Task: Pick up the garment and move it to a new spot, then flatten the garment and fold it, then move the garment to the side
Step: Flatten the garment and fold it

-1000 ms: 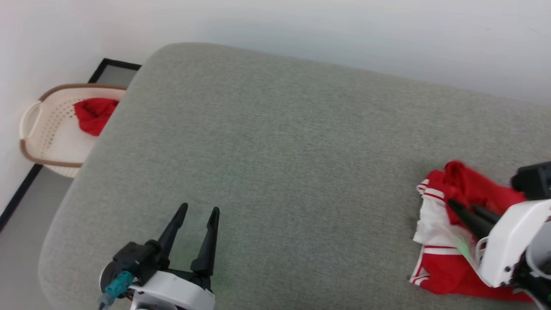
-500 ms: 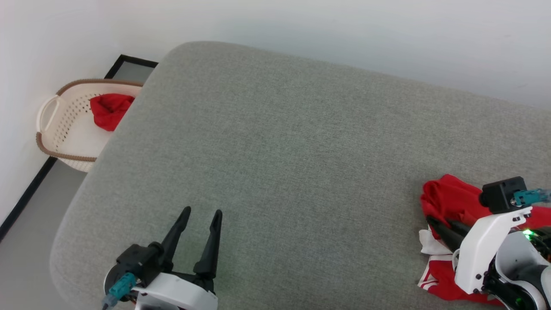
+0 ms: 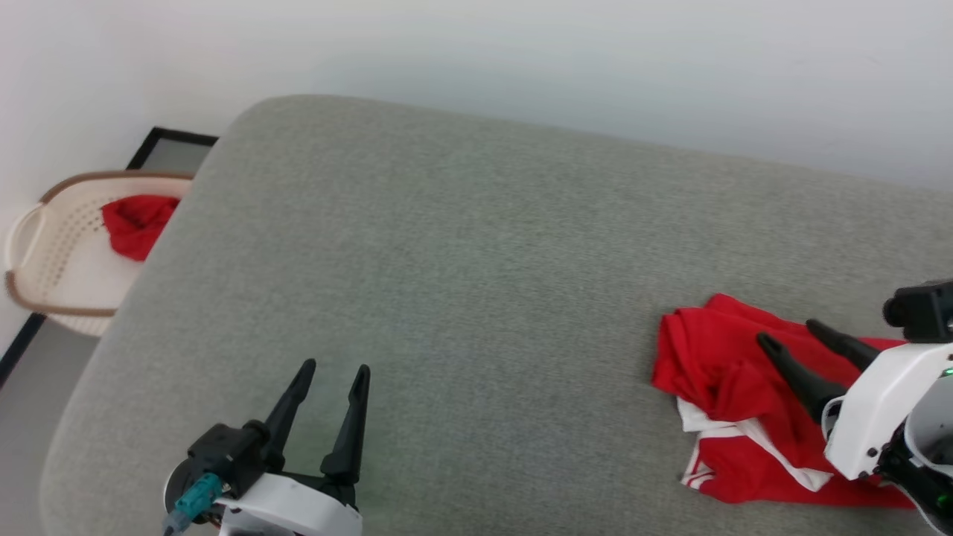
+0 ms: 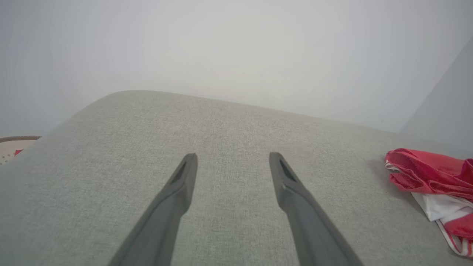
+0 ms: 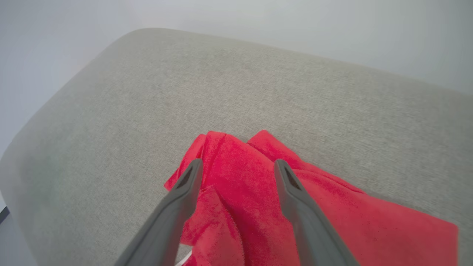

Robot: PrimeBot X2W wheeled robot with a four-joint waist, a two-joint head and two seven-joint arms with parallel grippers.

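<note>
The garment (image 3: 733,394), red with white panels and striped trim, lies crumpled on the grey cushion (image 3: 476,283) at the right; it also shows at the right edge of the left wrist view (image 4: 432,177) and under the fingers in the right wrist view (image 5: 251,192). My right gripper (image 3: 789,333) hovers over it, open, fingers spread with no cloth between them (image 5: 238,166). My left gripper (image 3: 333,369) stands open over bare cushion at the lower left (image 4: 232,159), far from the garment.
A cream laundry basket (image 3: 52,253) with a brown rim sits on the floor left of the cushion, holding a red cloth (image 3: 134,223). A white wall runs behind. The cushion's rounded left edge drops to grey floor.
My right gripper, shut on the garment before, has opened and let it go; the cloth now lies lower and spread wider. The head camera shifted, so the whole scene has moved.
</note>
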